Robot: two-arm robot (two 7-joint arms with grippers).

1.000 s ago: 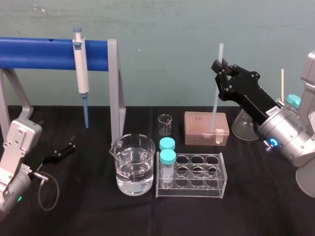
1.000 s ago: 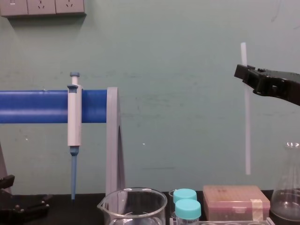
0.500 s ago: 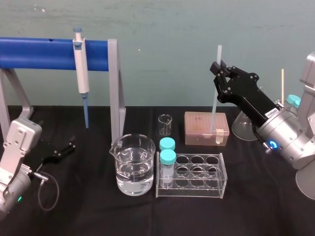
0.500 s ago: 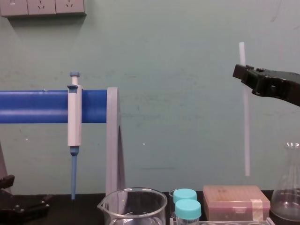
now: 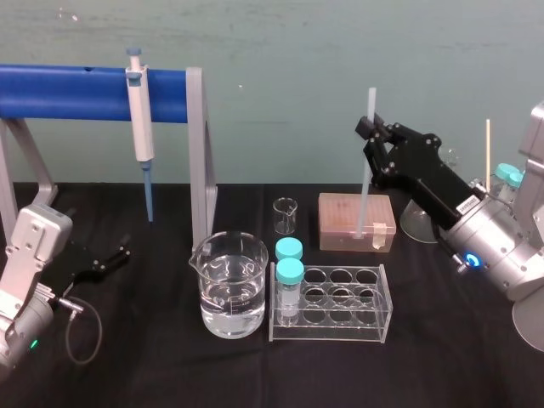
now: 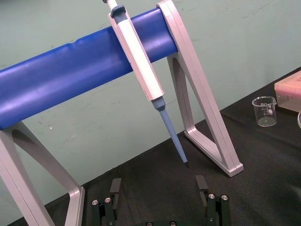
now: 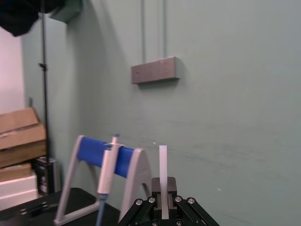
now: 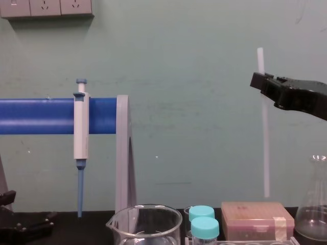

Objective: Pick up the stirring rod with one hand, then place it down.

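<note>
Pickup looks done: the right hand (image 5: 367, 129) pinches the rod (image 5: 365, 191) upright above the counter (image 5: 153, 361), putting it down is left, and the left hand (image 6: 158, 184) rests spread.

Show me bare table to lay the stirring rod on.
Bare: table strip before beaker and tube rack; patch right of the rack. Crowded: centre, beaker to pink box. The right hand holds the stirring rod; left hand rests far left.

Beaker (image 5: 228, 285) L of rack (image 5: 331, 330), box (image 5: 340, 221) behind
</note>
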